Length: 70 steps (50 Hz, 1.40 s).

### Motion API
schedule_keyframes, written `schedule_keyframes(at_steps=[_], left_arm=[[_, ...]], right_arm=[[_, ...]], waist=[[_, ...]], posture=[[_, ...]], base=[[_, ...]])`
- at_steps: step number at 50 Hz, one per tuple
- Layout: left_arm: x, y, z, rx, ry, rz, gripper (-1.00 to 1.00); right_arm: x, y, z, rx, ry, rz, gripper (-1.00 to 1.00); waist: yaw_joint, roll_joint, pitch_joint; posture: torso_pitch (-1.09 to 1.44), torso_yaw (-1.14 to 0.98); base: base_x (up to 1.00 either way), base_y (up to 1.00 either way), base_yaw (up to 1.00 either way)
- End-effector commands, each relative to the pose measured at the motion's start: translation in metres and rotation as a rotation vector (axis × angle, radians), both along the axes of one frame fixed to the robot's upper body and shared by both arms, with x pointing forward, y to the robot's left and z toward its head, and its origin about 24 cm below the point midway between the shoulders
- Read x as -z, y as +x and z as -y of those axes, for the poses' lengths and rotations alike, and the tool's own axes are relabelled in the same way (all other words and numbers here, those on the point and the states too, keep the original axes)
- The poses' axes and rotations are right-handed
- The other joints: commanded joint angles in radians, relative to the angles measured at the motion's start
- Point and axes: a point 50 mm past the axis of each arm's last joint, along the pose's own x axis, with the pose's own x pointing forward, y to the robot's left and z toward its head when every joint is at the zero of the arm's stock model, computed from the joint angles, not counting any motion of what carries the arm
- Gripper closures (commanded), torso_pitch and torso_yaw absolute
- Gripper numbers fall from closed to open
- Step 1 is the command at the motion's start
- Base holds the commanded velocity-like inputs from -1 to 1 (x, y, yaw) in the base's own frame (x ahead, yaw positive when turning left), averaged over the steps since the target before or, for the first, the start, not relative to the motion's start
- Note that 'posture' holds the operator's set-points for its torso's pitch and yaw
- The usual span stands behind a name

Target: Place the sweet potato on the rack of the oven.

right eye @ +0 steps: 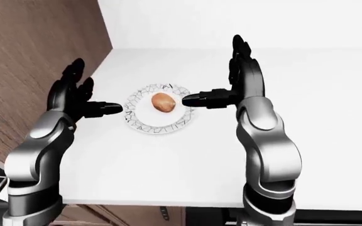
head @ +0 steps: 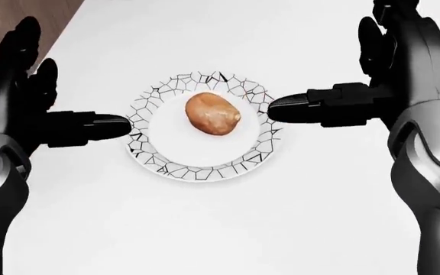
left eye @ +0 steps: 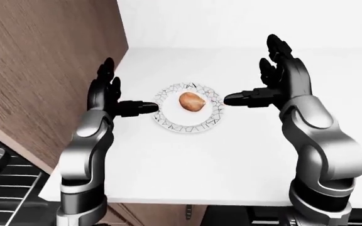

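A brown sweet potato (head: 213,113) lies in the middle of a white plate with a black crackle rim (head: 197,171) on a white counter. My left hand (head: 48,109) is open at the plate's left edge, its thumb tip touching or just short of the rim. My right hand (head: 358,80) is open at the plate's right edge, its thumb over the rim near the potato. Neither hand holds anything.
A wood-grain cabinet wall (left eye: 42,70) stands left of the counter (left eye: 231,165). Dark oven rack bars (left eye: 5,188) show at the bottom left of the left-eye view, below the counter edge. A white wall (left eye: 250,21) closes the top.
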Motion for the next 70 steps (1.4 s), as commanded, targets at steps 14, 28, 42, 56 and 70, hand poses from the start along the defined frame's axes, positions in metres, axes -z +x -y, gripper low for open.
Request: schedule_keyframes(at_steps=[14, 28, 42, 56, 70], left_arm=[[-0.019, -0.002, -0.001, -0.004, 0.012, 0.097, -1.0], [-0.022, -0.003, -0.003, -0.009, 0.005, 0.1, -1.0], [-0.023, -0.003, -0.003, -0.009, 0.003, 0.102, -1.0], [-0.024, -0.003, -0.004, -0.01, 0.001, 0.103, -1.0], [-0.024, -0.003, -0.005, -0.012, 0.0, 0.103, -1.0]], right_arm=[[-0.036, 0.005, -0.018, -0.108, -0.147, 0.055, -1.0], [-0.069, 0.032, -0.044, -0.196, -0.432, -0.009, -1.0], [-0.088, 0.044, -0.057, -0.229, -0.687, -0.03, -0.52], [-0.074, 0.05, -0.077, -0.278, -1.004, 0.043, -0.64], [-0.078, 0.053, -0.102, -0.282, -1.379, 0.199, -0.65]], waist=[[-0.002, -0.006, -0.026], [-0.011, 0.004, -0.02], [-0.01, 0.016, -0.022], [-0.012, 0.027, -0.023], [-0.019, 0.028, -0.021]], posture=[[0.0, 0.0], [0.0, 0.0], [0.0, 0.0], [0.0, 0.0], [0.0, 0.0]], base=[[0.0, 0.0, 0.0], [0.0, 0.0, 0.0], [0.0, 0.0, 0.0], [0.0, 0.0, 0.0], [0.0, 0.0, 0.0]])
